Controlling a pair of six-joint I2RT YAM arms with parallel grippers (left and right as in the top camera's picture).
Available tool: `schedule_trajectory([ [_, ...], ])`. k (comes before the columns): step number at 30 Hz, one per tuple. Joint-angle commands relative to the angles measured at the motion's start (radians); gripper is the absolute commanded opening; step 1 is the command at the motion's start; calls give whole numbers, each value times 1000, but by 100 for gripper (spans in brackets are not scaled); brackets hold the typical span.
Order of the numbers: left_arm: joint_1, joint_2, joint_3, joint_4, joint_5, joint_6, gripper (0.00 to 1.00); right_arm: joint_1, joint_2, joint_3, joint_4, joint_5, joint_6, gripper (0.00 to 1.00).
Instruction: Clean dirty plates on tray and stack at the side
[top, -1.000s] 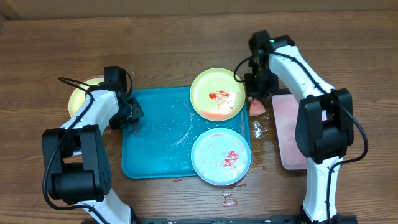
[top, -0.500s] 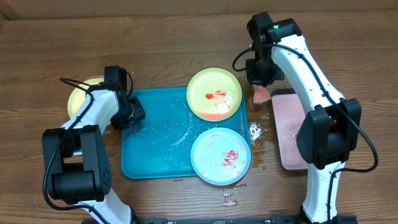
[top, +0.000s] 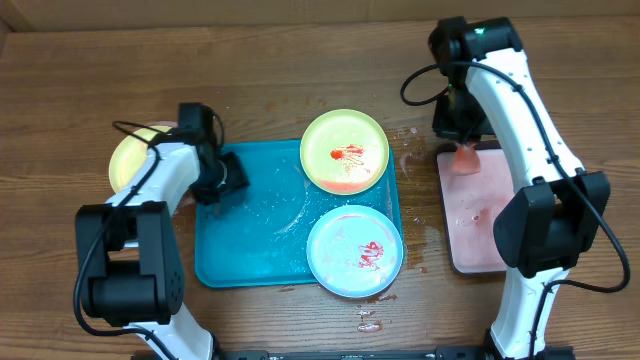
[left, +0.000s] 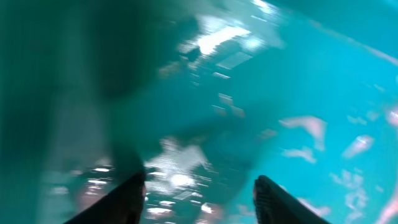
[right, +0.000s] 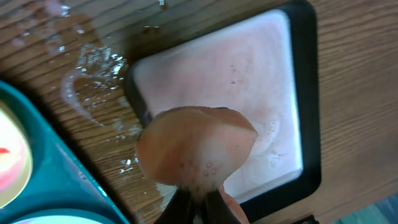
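Observation:
The teal tray (top: 250, 240) holds a yellow-green plate (top: 345, 151) with red sauce at its far right and a pale blue plate (top: 355, 251) with red smears at its near right. A second yellow-green plate (top: 130, 160) lies on the table left of the tray, partly under the left arm. My left gripper (top: 225, 183) is open over the tray's wet left part; in the left wrist view (left: 199, 199) nothing is between its fingers. My right gripper (top: 462, 150) is shut on a wet pink sponge (right: 196, 152) above the pink tray's far left corner.
A black-rimmed pink tray (top: 478, 215) lies to the right of the teal tray and also shows in the right wrist view (right: 249, 74). Water puddles (top: 412, 205) lie on the wood between the two trays. A red sauce spot (top: 368, 320) is near the front edge.
My right gripper has carried the sponge rightward, from beside the yellow-green plate to above the pink tray. My left gripper has shifted slightly right over the tray.

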Motion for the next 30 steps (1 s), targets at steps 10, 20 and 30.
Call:
schedule_trajectory([
  [10, -213, 39, 102, 7, 79, 0, 77, -31, -64, 29, 0, 19, 18, 4],
  [20, -258, 39, 169, 133, 94, -157, 68, -31, -64, 29, 5, 19, 14, 4],
  [30, -317, 48, 169, 201, 79, -206, 53, -31, -64, 29, 23, 3, 1, 4],
])
